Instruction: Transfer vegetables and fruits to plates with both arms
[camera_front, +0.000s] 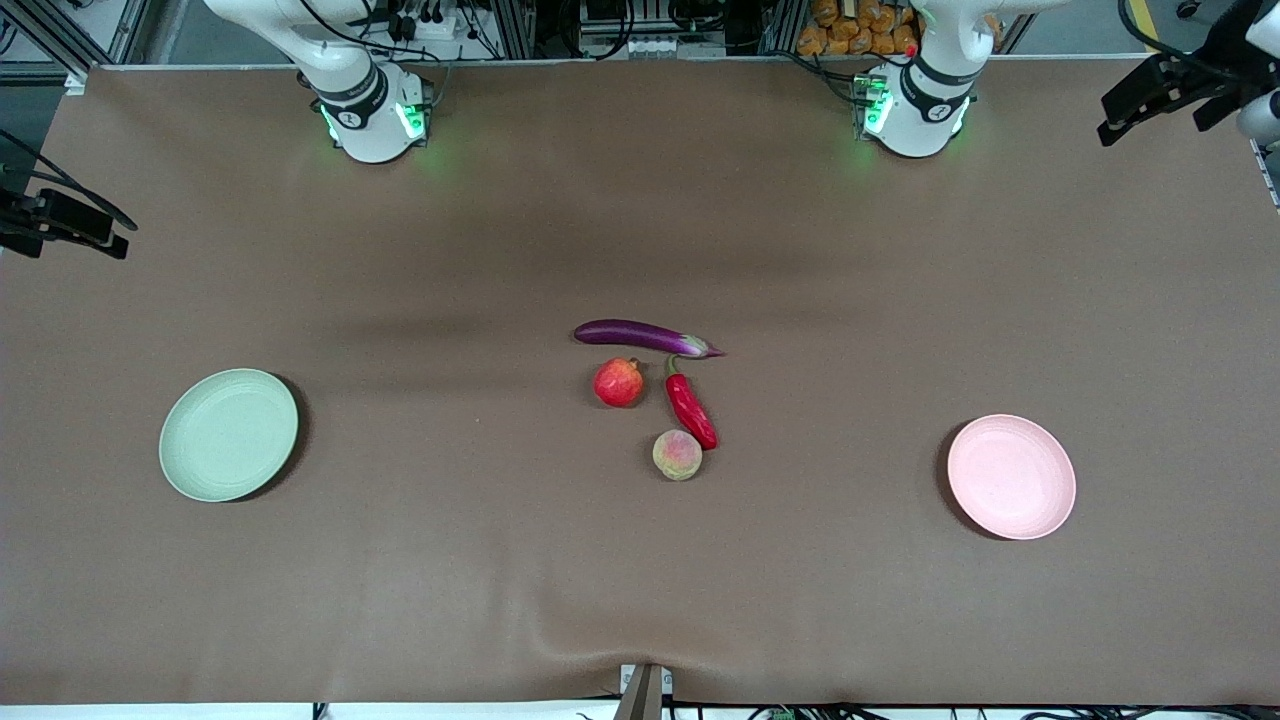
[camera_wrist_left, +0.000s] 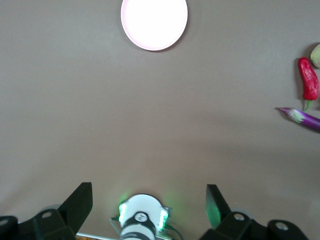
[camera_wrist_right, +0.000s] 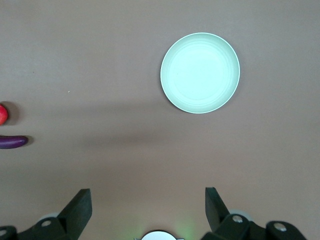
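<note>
Hung high over the table (camera_wrist_left: 75, 125), left hand (camera_wrist_left: 150, 200) spread wide; pink plate (camera_wrist_left: 154, 22) well ahead, chili pepper (camera_wrist_left: 308, 80) and eggplant (camera_wrist_left: 302, 118) off aside.

Four items clustered mid-surface (camera_front: 640, 560), between the two plates. Eggplant (camera_front: 645, 337) lies crosswise, farthest of the four from the front camera. Just nearer than it: pomegranate (camera_front: 619, 382) on the right arm's side, chili pepper (camera_front: 691, 407) on the left arm's side, stem end close under the eggplant's cap. Peach (camera_front: 677, 454) nearest the camera, touching or just beside the pepper's tip.

One plate (camera_front: 229, 434) toward the right arm's end, the other plate (camera_front: 1011, 477) toward the left arm's end; both well apart from the cluster, nothing on either.
</note>
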